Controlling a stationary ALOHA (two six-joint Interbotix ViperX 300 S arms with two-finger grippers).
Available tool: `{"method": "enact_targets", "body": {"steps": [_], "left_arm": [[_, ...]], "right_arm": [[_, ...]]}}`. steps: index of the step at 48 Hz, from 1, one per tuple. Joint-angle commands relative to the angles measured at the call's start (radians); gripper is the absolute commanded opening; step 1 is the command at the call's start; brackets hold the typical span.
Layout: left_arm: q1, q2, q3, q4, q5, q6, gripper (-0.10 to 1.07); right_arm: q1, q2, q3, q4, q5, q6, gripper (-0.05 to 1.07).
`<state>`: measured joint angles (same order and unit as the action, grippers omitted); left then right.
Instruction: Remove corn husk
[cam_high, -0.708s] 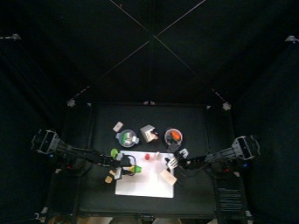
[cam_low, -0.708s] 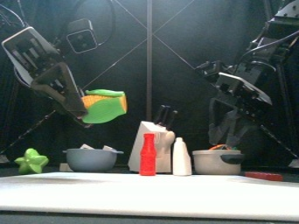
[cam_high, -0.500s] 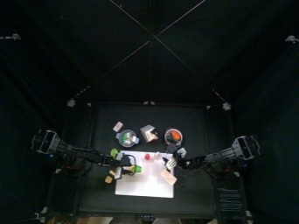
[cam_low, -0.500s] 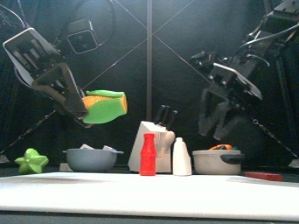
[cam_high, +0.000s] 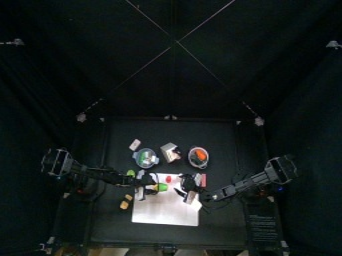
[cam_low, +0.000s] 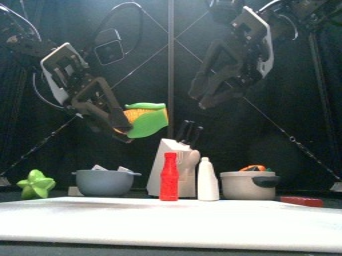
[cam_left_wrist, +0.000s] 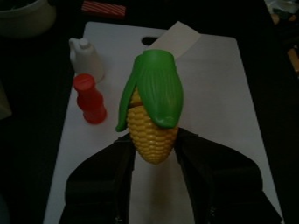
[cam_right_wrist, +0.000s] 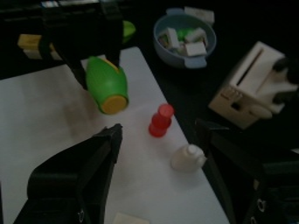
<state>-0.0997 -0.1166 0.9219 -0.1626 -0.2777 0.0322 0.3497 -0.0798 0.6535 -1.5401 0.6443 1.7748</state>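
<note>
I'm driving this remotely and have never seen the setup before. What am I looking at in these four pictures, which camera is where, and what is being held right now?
You see two black robot arms at a small table inside black curtains. One picture looks straight down from high above, one looks level from the table's front edge, and one camera rides on each wrist.

The left pincer is shut on the yellow end of a toy corn, holding it in the air above a white cutting board; its green husk is not yet off. The right pincer stands open and empty, raised and facing the corn.

On the table: a red bottle, a white bottle, a knife block, two grey bowls and a green star.
</note>
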Motion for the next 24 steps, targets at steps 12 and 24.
{"method": "enact_targets", "body": {"steps": [12, 24], "left_arm": [[-0.003, -0.005, -0.032, 0.0, -0.067, -0.002, 0.65], [-0.005, 0.011, -0.049, 0.0, -0.067, 0.0, 0.65]], "right_arm": [[-0.003, 0.035, -0.069, -0.089, 0.003, 0.0, 0.97], [-0.005, 0.066, -0.094, -0.097, -0.018, 0.0, 0.97]]}}
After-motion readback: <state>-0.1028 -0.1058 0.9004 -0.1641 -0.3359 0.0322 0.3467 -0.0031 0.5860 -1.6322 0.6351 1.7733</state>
